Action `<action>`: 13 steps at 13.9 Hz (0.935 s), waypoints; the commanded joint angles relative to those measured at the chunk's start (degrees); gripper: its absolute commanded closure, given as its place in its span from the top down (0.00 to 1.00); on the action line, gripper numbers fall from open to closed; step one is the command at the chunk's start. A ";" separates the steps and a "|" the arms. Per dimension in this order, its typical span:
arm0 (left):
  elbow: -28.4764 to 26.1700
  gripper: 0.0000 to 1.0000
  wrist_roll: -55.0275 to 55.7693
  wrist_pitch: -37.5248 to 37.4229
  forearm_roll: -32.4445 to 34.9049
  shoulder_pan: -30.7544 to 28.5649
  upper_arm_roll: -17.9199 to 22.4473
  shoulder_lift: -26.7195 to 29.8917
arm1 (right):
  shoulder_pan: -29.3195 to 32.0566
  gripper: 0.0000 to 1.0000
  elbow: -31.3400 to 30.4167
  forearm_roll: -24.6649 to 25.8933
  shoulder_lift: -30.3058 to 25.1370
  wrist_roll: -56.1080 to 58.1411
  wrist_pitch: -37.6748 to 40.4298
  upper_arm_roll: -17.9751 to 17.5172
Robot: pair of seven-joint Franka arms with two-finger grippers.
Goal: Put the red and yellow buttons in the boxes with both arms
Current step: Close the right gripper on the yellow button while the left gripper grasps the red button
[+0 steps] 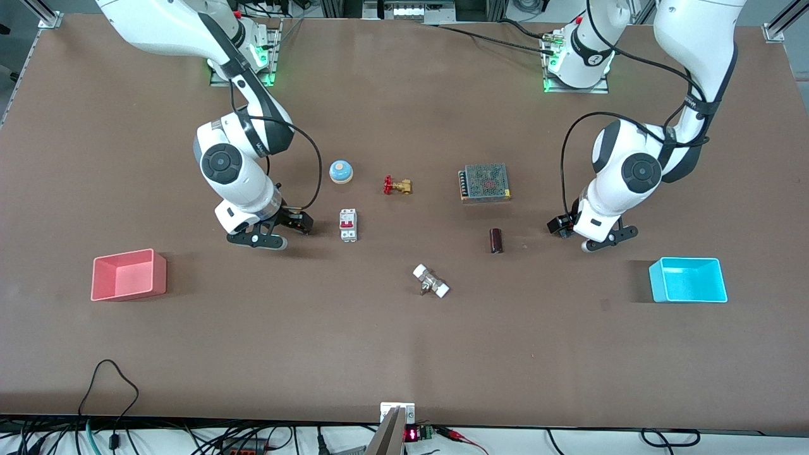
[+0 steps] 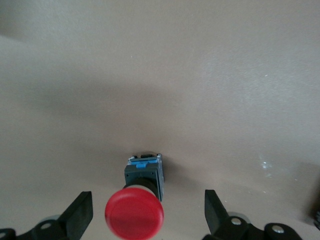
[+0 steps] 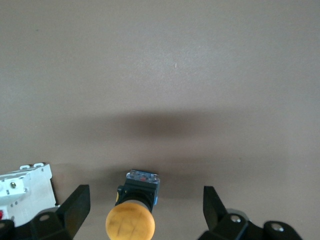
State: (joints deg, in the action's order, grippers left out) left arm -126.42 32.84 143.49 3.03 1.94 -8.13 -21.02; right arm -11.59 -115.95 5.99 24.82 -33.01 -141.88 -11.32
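Jaws of the left gripper (image 2: 148, 212) stand wide open, one on each side of the red-capped black push-button (image 2: 135, 214) on the brown desk (image 1: 404, 354), near the cyan plastic bin (image 1: 688, 280). Right gripper (image 3: 146, 212) jaws are spread likewise around the yellow-capped black push-button (image 3: 131, 222), beside a white circuit breaker (image 3: 20, 192), near the pink plastic bin (image 1: 128, 274).
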 commanded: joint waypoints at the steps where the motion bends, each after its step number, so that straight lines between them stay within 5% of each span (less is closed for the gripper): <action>1: 0.12 0.95 0.12 2.75 -0.40 -0.44 0.30 -1.83 | -0.10 1.00 0.02 1.22 0.05 -1.09 -0.68 -0.46; 3: 0.12 0.87 0.12 3.63 -0.40 -0.53 0.48 -2.53 | -0.10 1.00 0.02 1.22 0.58 -1.00 -0.86 -0.99; 7: 0.03 0.43 0.29 3.64 -0.31 -0.89 0.48 -2.89 | -0.36 0.99 0.02 1.40 1.98 -1.00 -1.82 -1.69; 9: 0.03 0.30 0.38 3.29 -0.31 -0.80 0.48 -2.54 | -0.45 0.96 0.02 1.48 2.08 -1.00 -1.82 -1.69; 13: 2.21 0.24 -0.49 -0.03 -0.31 -0.80 0.57 -0.43 | -0.36 0.67 0.02 2.18 2.08 -0.39 -1.82 -1.60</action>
State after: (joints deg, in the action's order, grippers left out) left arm -125.70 32.99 146.31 3.03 1.36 -7.51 -23.62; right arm -12.15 -115.95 6.73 26.86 -33.01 -143.15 -12.66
